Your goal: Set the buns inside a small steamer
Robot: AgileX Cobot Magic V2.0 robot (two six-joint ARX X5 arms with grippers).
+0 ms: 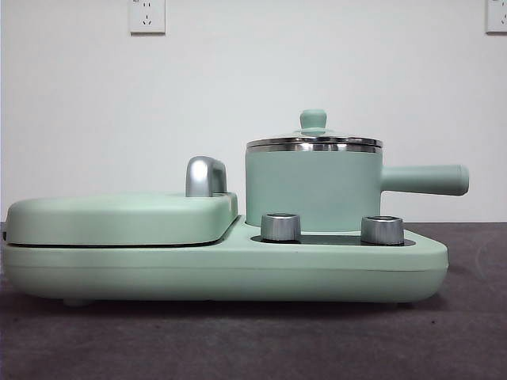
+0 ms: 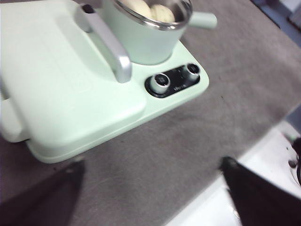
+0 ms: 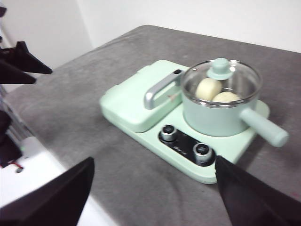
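Observation:
The mint-green small steamer stands on the right of its base, its long handle pointing right and its glass lid with a green knob on top. Two pale buns lie side by side inside it, seen through the lid. They also show in the left wrist view. My left gripper is open and empty, back from the appliance near the table's edge. My right gripper is open and empty, also well back from it.
A flat mint-green hinged griddle with a steel handle takes the base's left side. Two steel dials sit in front of the steamer. The grey table ends at a white edge.

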